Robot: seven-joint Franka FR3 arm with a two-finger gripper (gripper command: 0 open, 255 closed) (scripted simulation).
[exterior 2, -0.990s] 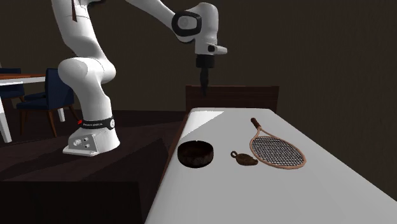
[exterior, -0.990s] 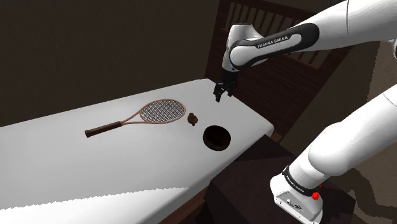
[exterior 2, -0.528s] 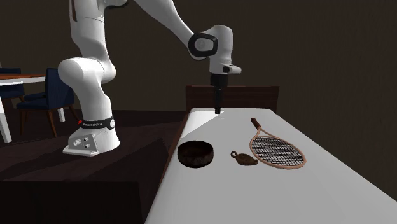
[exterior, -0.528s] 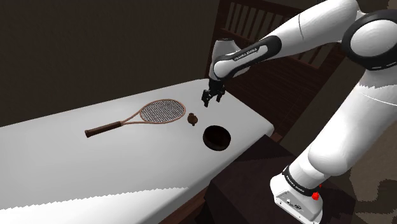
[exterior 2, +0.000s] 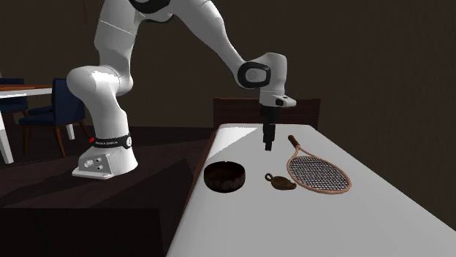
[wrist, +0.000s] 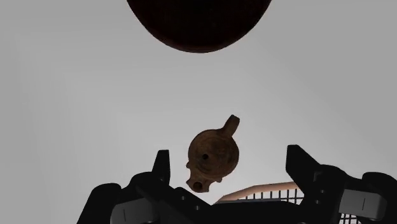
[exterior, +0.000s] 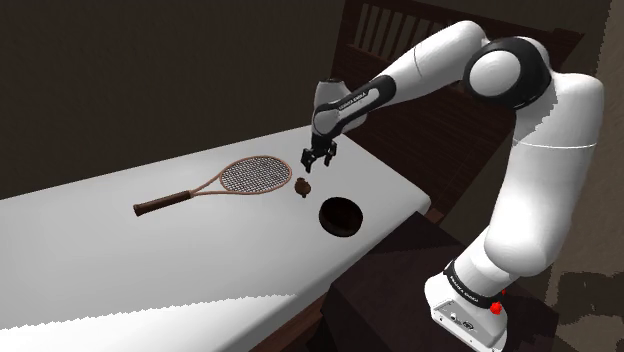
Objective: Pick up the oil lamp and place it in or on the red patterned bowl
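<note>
The oil lamp (exterior: 303, 186) (exterior 2: 280, 182) (wrist: 212, 156) is a small brown clay piece lying on the white table, between the racket and the bowl. The bowl (exterior: 340, 216) (exterior 2: 224, 176) (wrist: 198, 22) looks dark brown, nearly black, and stands near the table's edge on the arm's side. My gripper (exterior: 312, 163) (exterior 2: 268, 143) (wrist: 230, 168) hangs open above the table, just over and slightly behind the lamp. In the wrist view the lamp lies between my spread fingers, untouched, with the bowl beyond it.
A brown tennis racket (exterior: 217, 183) (exterior 2: 314, 169) lies on the table (exterior: 120, 270) next to the lamp. A dark wooden headboard (exterior: 400, 40) stands behind the table. Blue chairs (exterior 2: 44, 117) stand far off at the second exterior view's left.
The arm has swung down and toward the shoulder view's left, bringing the gripper from above the table's far edge to just above the lamp. The lamp, bowl and racket have not moved.
</note>
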